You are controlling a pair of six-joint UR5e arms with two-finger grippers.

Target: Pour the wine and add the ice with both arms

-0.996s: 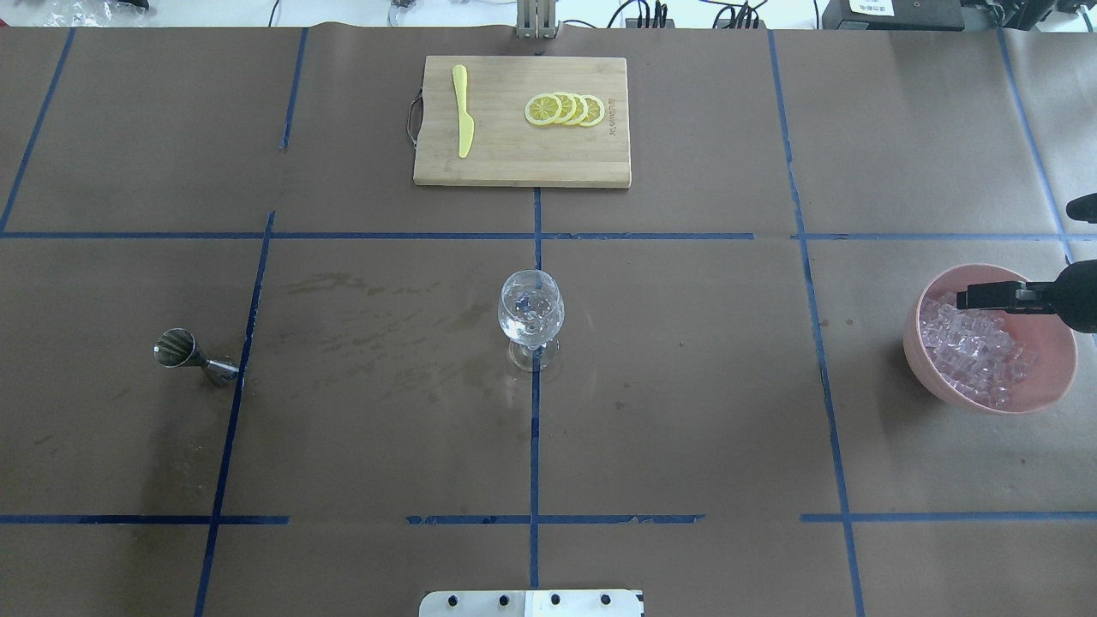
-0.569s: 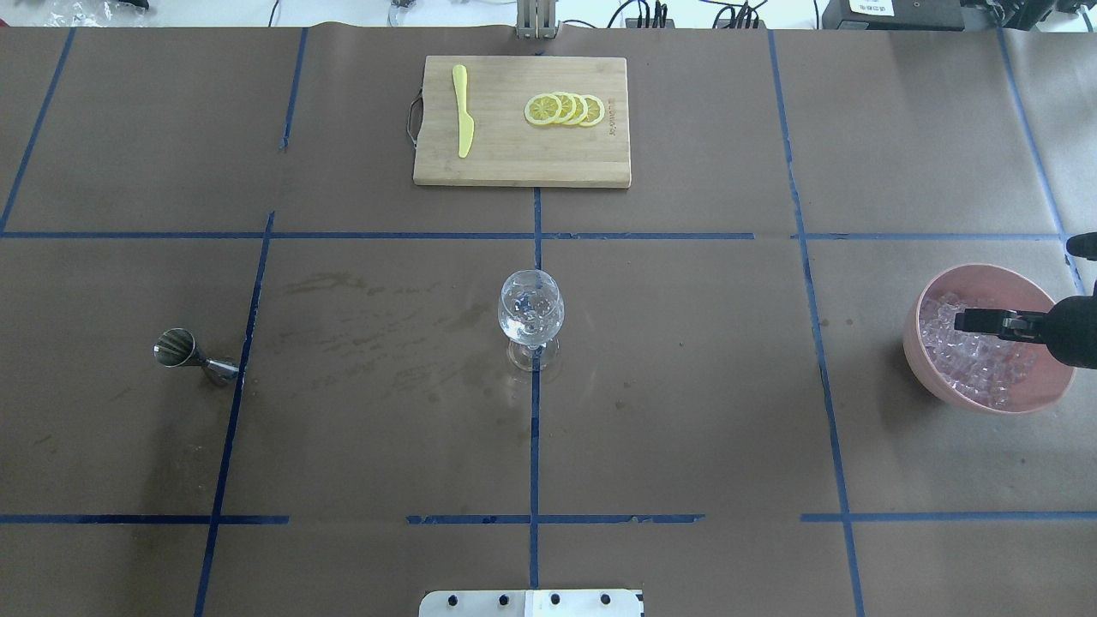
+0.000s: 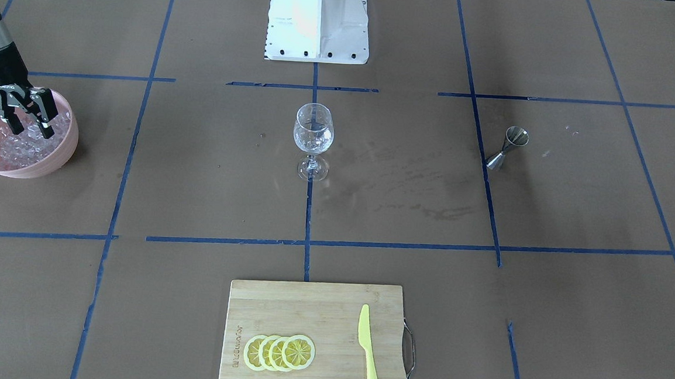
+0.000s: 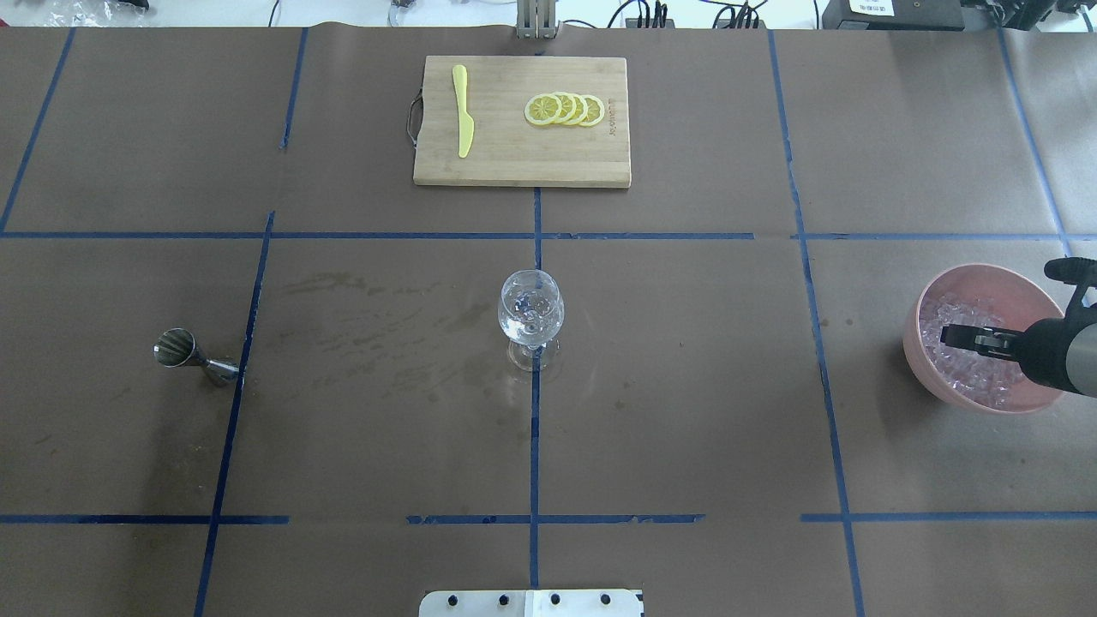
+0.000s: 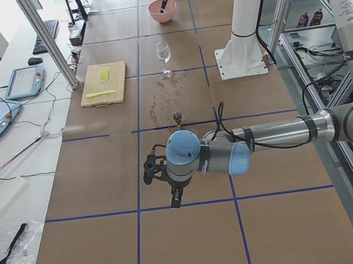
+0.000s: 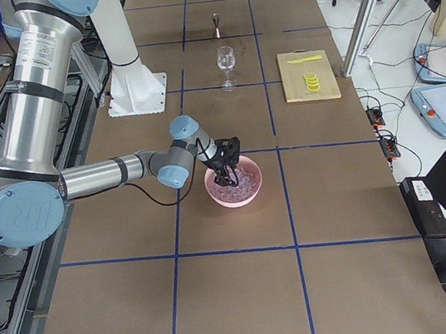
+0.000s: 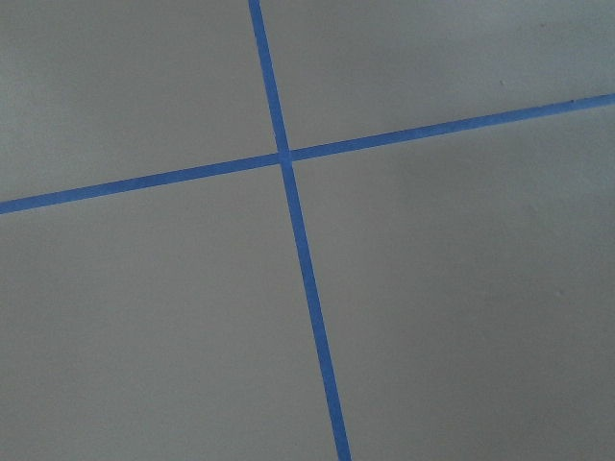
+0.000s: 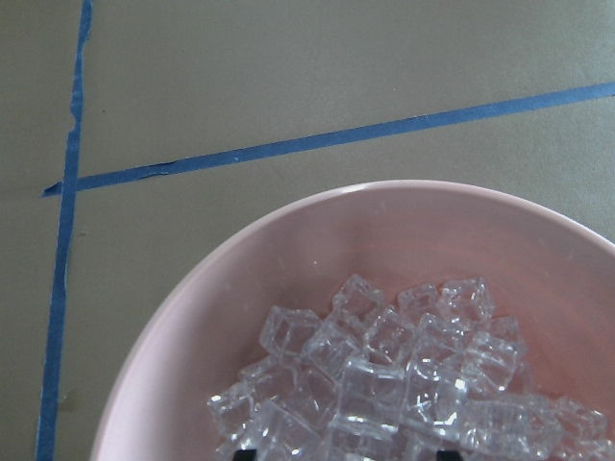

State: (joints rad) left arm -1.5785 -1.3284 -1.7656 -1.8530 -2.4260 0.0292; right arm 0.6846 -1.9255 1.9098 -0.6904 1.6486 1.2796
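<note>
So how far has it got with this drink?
Possibly poured: the jigger sits ungripped, though the wine glass's contents are unclear. In hand: the open right gripper dips into the pink bowl's ice. Left: carrying ice to the glass.

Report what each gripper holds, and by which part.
Right gripper: nothing held; its fingers stand open at the ice in the pink bowl. Left gripper: nothing held.
</note>
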